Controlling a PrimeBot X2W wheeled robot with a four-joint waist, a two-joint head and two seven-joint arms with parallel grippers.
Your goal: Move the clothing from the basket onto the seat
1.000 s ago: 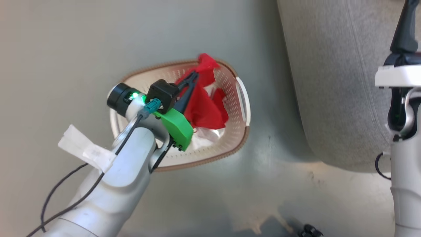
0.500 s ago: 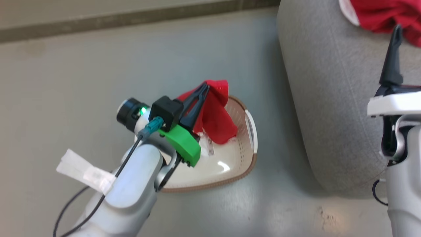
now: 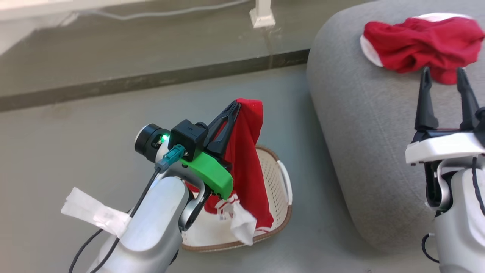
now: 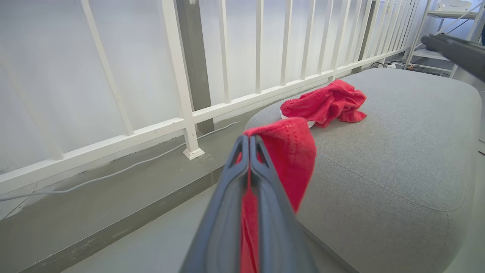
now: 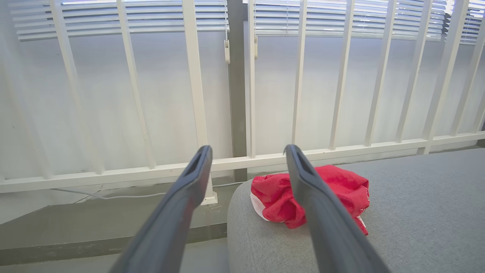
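Left gripper (image 3: pixel 237 105) clamped on a red garment (image 3: pixel 248 159), whose lower end hangs over the basket (image 3: pixel 283 189). Right gripper (image 3: pixel 443 77): fingers spread, empty, above the seat (image 3: pixel 360 132). A second red garment (image 3: pixel 416 41) lies crumpled near the seat's far edge.

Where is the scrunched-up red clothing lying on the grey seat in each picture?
Head view: the crumpled red garment lies at the top right.
Left wrist view: upper middle, right of centre.
Right wrist view: lower middle, right of centre.
Shared landmark: the grey seat beneath it.
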